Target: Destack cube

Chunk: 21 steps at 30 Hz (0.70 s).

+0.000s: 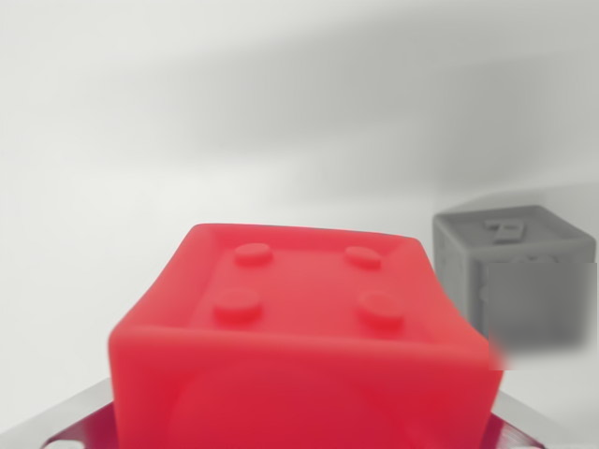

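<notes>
A red cube with several round studs on its top face fills the lower middle of the wrist view, very close and blurred. It sits between the two silver finger parts of my gripper, which show only at the bottom corners, one finger at the wrist view's left. The gripper looks shut on the red cube. A grey cube with a raised mark on top stands apart on the white surface at the wrist view's right, behind the red one. The red cube's lower part is out of frame.
A plain white surface spreads behind and to the left of both cubes, with a soft shadow band across the top.
</notes>
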{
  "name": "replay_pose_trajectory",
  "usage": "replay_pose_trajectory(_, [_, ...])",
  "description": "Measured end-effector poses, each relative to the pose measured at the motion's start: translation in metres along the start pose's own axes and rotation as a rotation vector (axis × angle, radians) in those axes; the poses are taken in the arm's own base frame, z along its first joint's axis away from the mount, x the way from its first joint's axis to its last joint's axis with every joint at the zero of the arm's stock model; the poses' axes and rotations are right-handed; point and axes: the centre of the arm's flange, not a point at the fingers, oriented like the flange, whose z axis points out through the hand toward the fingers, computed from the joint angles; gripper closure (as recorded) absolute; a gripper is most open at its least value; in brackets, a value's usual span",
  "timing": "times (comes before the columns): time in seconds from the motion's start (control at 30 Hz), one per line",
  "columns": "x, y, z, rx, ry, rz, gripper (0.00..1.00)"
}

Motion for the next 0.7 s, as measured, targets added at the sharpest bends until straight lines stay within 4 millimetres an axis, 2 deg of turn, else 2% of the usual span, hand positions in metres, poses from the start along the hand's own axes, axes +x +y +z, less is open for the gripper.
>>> replay_pose_trajectory(0.7, [-0.016,-0.030,0.022,0.004,0.002,0.052,1.00])
